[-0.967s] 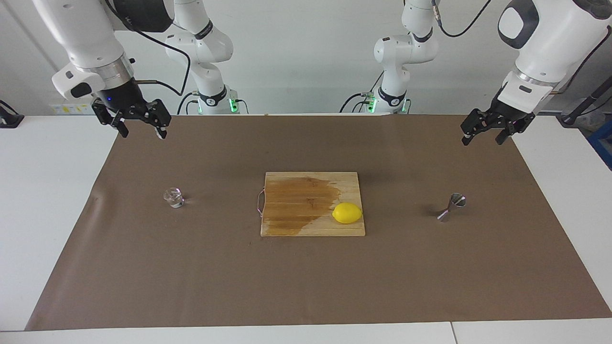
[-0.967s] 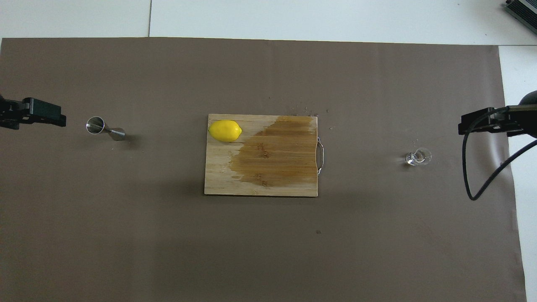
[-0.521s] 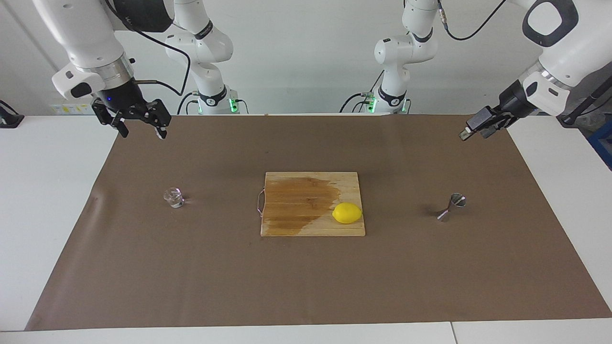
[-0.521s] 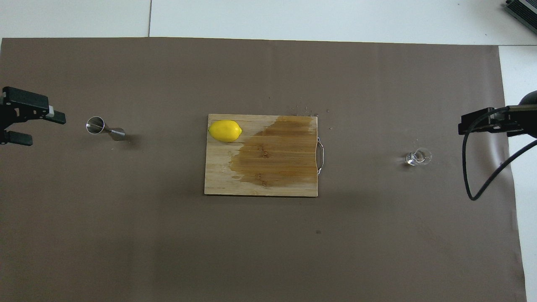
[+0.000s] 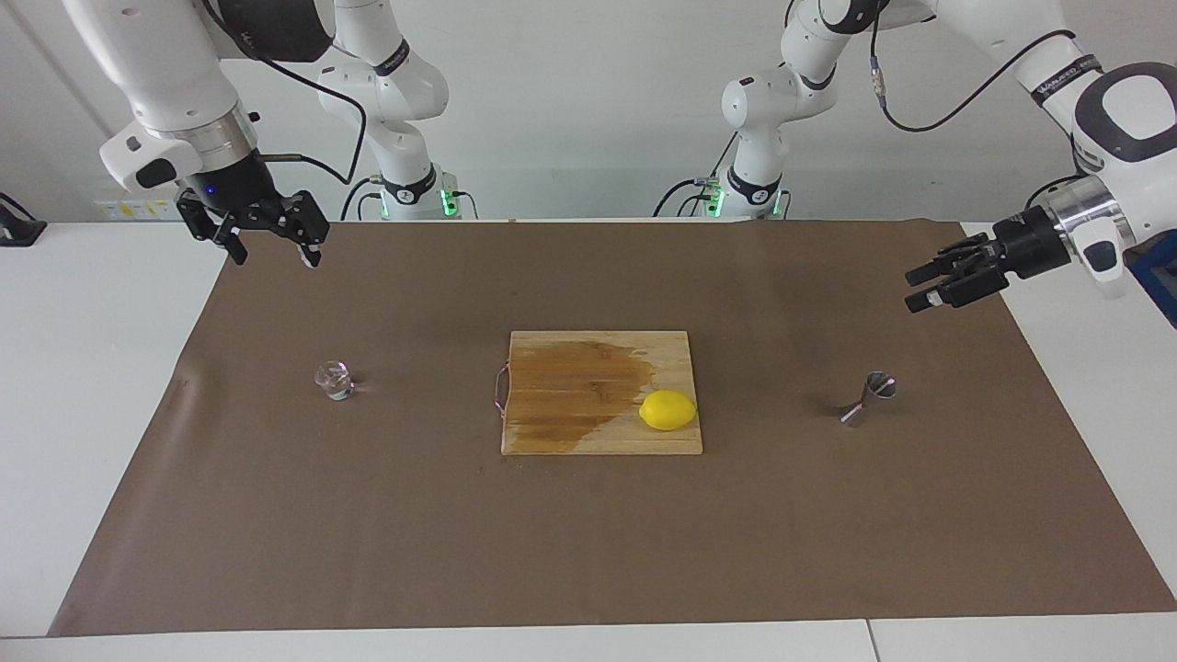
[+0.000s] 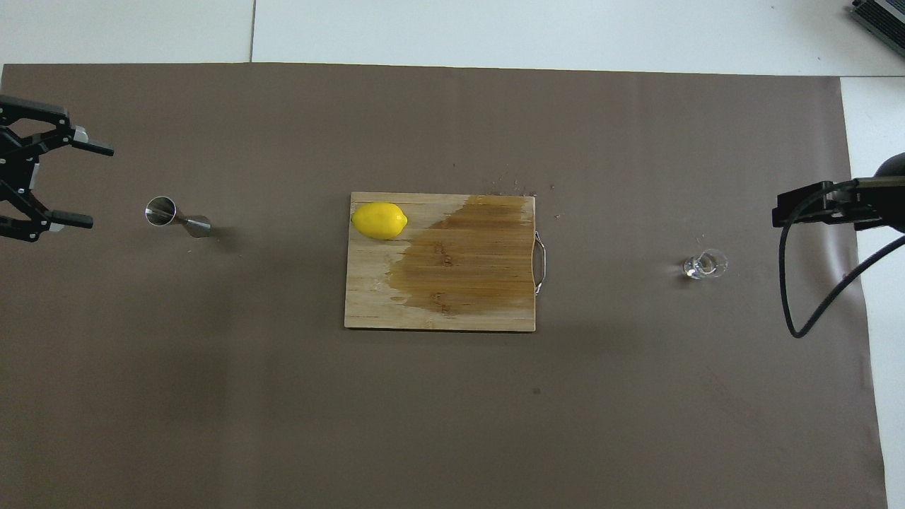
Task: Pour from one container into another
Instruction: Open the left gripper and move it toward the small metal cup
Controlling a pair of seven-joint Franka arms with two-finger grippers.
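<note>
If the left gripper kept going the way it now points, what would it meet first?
Probably the jigger: the open left gripper points across the brown mat toward it. It hangs above the mat, so it might pass over.

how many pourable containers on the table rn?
2. Glass cup on the brown mat toward the right arm's end; steel jigger on the mat toward the left arm's end. Cutting board with a lemon sits between them. Nothing looks hidden.
</note>
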